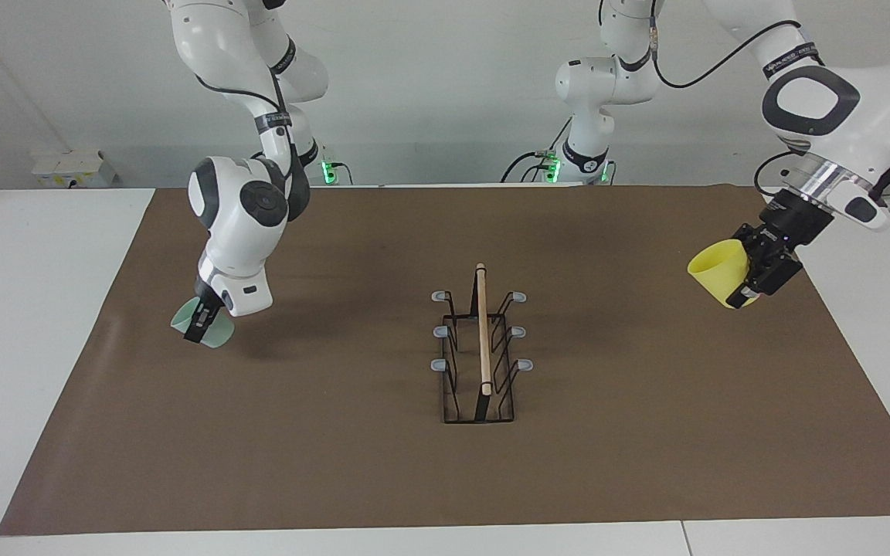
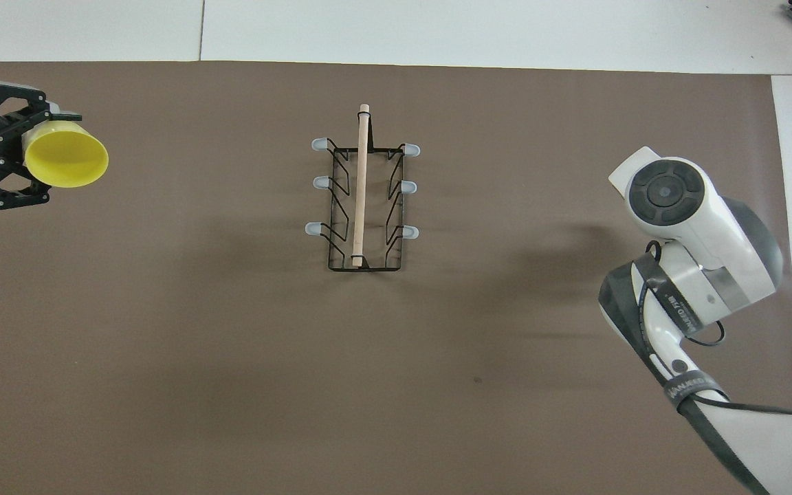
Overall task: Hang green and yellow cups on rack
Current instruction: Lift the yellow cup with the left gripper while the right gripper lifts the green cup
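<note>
The black wire rack (image 1: 480, 347) with a wooden rod on top stands in the middle of the brown mat, all its grey-capped prongs bare; it also shows in the overhead view (image 2: 361, 199). My left gripper (image 1: 742, 269) is shut on the yellow cup (image 1: 715, 272) and holds it up over the left arm's end of the mat. The cup lies on its side with its mouth toward the rack (image 2: 66, 159). My right gripper (image 1: 199, 324) is shut on the pale green cup (image 1: 215, 335), tilted just above the mat at the right arm's end. In the overhead view the right arm hides that cup.
The brown mat (image 1: 615, 463) covers most of the white table. Bare mat lies between each cup and the rack. The right arm's wrist (image 2: 678, 206) hangs over its end of the mat.
</note>
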